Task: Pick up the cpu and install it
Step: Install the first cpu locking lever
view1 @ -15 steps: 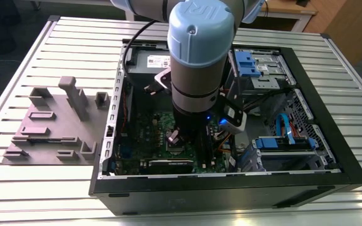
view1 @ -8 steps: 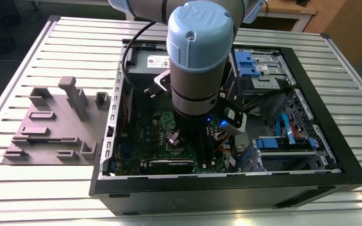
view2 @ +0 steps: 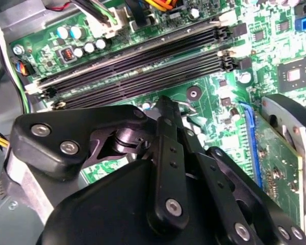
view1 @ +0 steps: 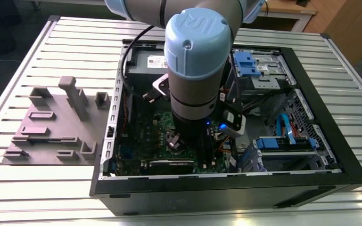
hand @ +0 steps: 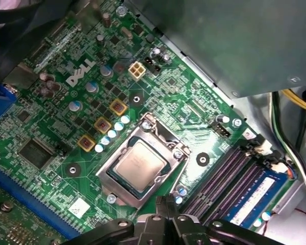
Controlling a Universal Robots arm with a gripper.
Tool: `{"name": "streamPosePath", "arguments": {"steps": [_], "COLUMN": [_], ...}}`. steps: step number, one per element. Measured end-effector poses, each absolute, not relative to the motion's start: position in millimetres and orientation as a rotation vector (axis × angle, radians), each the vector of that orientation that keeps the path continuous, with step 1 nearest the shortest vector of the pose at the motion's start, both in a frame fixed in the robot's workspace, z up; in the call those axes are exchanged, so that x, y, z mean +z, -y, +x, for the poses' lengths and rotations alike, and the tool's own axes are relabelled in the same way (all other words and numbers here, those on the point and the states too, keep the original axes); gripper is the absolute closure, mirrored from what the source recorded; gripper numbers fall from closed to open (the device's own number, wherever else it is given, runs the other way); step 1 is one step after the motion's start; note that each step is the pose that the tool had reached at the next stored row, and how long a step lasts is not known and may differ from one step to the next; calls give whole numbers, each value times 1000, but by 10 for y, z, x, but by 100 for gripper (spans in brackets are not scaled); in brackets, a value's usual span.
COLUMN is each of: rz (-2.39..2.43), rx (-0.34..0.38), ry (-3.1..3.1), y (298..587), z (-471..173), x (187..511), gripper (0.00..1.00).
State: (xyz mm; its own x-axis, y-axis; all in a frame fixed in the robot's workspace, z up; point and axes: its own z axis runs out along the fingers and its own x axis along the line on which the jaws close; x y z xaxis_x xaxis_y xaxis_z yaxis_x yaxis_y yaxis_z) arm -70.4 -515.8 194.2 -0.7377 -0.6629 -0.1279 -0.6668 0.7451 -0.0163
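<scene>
The cpu [hand: 140, 166], a small silvery square chip, lies flat in the socket of the green board [hand: 194, 112], with the metal socket frame [hand: 123, 193] lying around it. My gripper [hand: 167, 203] hangs just beside the socket's edge nearest the memory slots, fingers pressed together with nothing visible between them. In the second wrist view the gripper [view2: 166, 102] points down at the board, and a thin bent wire lever [view2: 187, 106] sits right by its tip. In the exterior view the arm [view1: 197, 61] reaches down into the open computer case [view1: 231, 186], over the socket [view1: 173, 140].
Black memory slots [view2: 143, 56] and a blue memory stick [hand: 255, 199] run beside the socket. A grey power box [view1: 144, 61] sits at the case's far end. An expansion card [view2: 280, 153] and blue drive cages [view1: 244, 63] stand close by. A grey fixture [view1: 55, 122] lies on the table at the exterior view's left.
</scene>
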Motion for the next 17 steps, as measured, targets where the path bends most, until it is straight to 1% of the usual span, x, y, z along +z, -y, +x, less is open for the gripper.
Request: {"name": "streamPosePath", "arguments": {"steps": [17], "rz": [-1205], "rx": [51], "ry": [-2758], "y": [5212], "z": [-753], "x": [1887], "gripper": [90]}}
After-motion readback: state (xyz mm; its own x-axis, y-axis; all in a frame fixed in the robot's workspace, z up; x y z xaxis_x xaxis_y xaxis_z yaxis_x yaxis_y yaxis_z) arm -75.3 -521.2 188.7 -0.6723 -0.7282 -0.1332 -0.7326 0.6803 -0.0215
